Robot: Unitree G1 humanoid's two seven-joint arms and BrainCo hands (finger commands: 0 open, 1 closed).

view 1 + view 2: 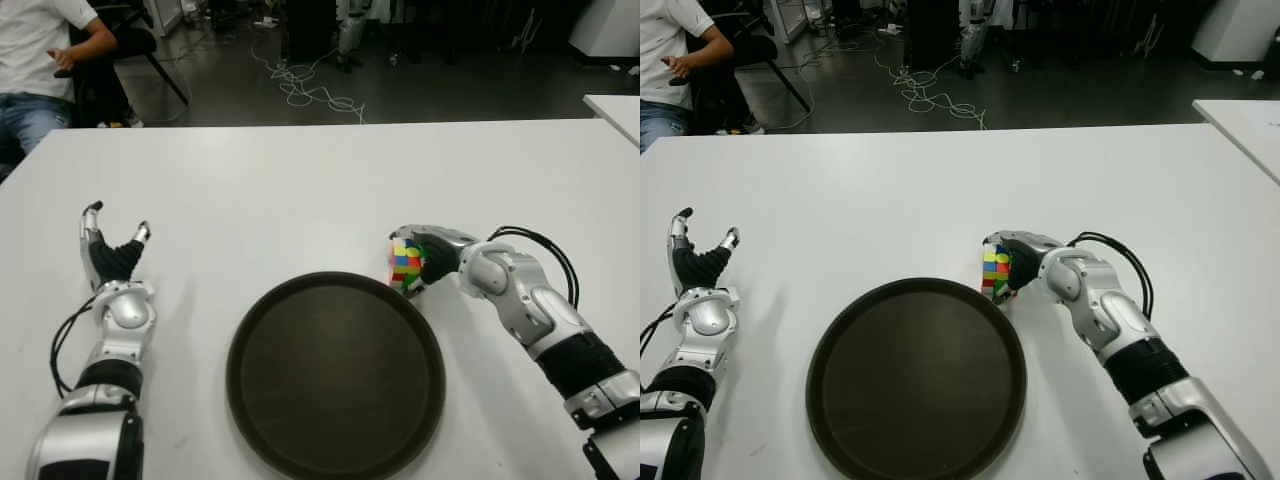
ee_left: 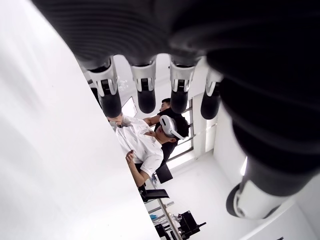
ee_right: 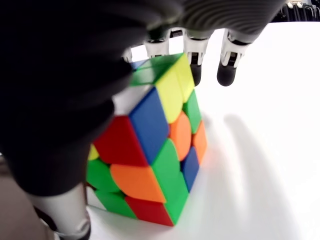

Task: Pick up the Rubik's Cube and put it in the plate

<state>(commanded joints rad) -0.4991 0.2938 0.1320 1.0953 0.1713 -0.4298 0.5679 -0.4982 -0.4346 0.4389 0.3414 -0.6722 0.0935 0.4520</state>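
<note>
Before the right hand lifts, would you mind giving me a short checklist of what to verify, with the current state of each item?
1. Right hand around the Rubik's Cube: ok, fingers reach over its top and the palm is against one side.
2. Firm grip: cannot tell; the thumb's contact is hidden.
3. Cube off the table: not ok, the right wrist view shows it resting there.
4. Plate ready: ok, nothing lies in it and its rim is right beside the cube.
5. Left hand out of the way: ok, open, on the plate's far left.
</note>
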